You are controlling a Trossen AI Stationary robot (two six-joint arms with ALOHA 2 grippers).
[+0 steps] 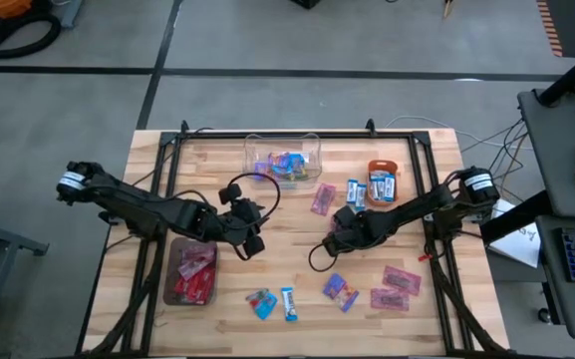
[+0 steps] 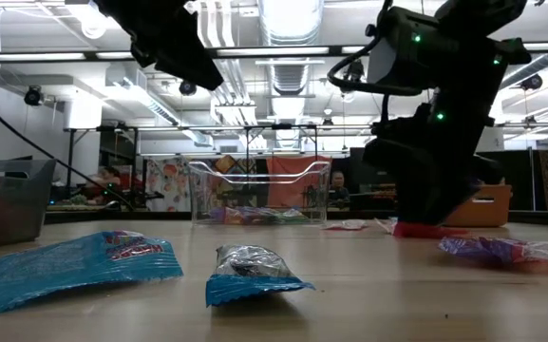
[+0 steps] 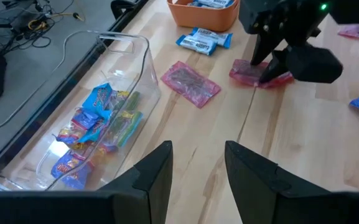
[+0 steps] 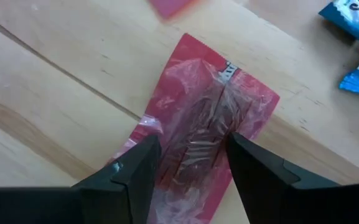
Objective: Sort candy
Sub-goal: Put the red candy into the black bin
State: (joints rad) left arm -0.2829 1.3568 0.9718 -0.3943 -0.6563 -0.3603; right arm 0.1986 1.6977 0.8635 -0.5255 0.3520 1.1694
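Lying scattered on wooden table (image 1: 297, 269): candy (image 1: 395, 280); grey floor (image 1: 267, 45) around.

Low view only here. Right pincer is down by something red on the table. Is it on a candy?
Observer: Yes. In the right wrist view the right pincer straddles a pink-red candy lying flat on the wood, one finger on each side, not closed on it.
Operator: Left pincer holding anything?
Observer: No. The left pincer is open and empty. From above it sits beside the grey tray.
Operator: What's in that tray?
Observer: The high view shows red candies in it, and pink ones too.
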